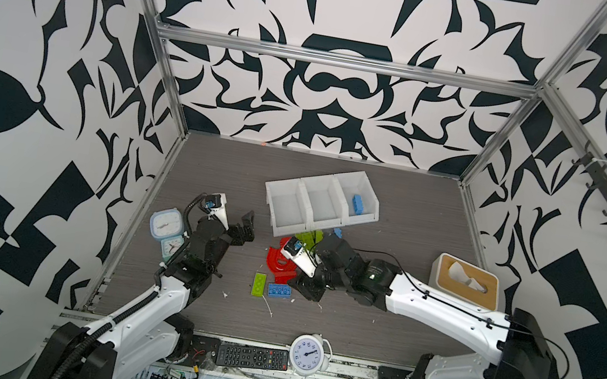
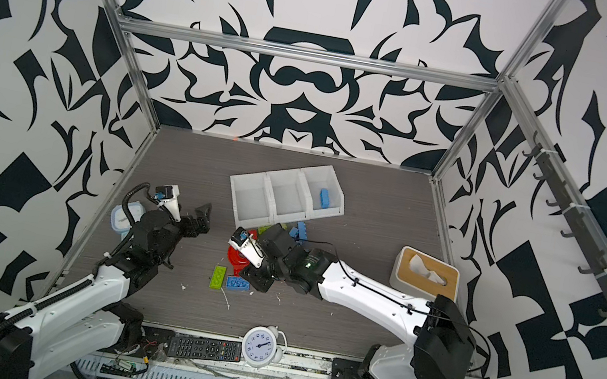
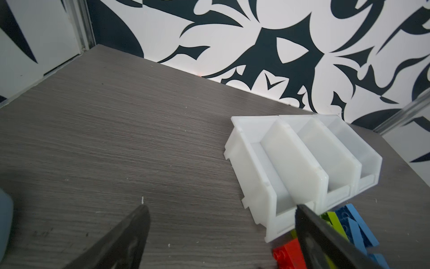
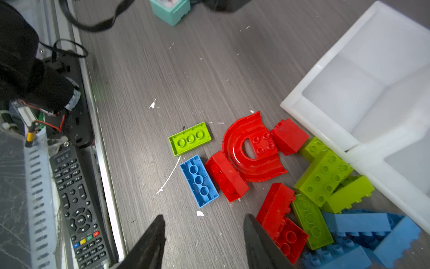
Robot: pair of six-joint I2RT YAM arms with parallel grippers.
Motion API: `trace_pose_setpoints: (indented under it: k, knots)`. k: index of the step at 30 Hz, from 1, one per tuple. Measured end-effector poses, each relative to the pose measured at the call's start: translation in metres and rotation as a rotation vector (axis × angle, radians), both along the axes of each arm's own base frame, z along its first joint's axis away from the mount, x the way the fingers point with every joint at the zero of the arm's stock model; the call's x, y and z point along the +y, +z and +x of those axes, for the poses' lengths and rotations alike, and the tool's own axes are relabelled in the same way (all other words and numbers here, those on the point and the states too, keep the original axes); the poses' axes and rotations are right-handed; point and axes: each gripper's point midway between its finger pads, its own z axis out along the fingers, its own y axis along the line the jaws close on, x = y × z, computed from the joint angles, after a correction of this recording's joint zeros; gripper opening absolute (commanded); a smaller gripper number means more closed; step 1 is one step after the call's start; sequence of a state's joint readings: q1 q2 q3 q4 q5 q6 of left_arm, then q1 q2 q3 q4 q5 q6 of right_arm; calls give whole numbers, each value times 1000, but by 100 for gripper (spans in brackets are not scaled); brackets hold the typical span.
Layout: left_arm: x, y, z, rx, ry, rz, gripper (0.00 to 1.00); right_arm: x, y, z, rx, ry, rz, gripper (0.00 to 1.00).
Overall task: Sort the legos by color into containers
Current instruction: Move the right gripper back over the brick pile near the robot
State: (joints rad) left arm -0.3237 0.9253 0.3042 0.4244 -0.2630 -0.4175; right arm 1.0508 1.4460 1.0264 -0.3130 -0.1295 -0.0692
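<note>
Sort barely started: one blue brick (image 1: 357, 205) binned, everything else is on the table (image 1: 372, 337).
The containers (image 1: 288, 207) sit mid-table. The brick lies in the end bin nearest the tissue box (image 1: 486, 290); the other two bins look empty. The rest of the legos (image 4: 323, 179) (red, green, blue, plus the red arch (image 4: 246, 153)) are partly heaped against the bins' low front, partly spread out from it. Right gripper (image 4: 204, 219) hangs by the heap's edge, jaws apart, nothing between them. Left gripper (image 3: 221, 207) is spread wide, empty, off to the side. The right arm hides most of the heap in both top views, and the blue bricks are cut off in the right wrist view, so the count is unsure.
</note>
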Motion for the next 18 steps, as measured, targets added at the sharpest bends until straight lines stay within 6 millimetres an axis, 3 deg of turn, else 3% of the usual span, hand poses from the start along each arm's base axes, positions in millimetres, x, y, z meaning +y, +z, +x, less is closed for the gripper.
trace_pose_setpoints:
  k: [7,18]
  knots:
    - [1,0,0,5,0,-35,100,18,-30,-7,-8,57,-93,56]
    - [0,6,-1,-10,-9,-46,100,35,-57,-6,-12,97,-169,54]
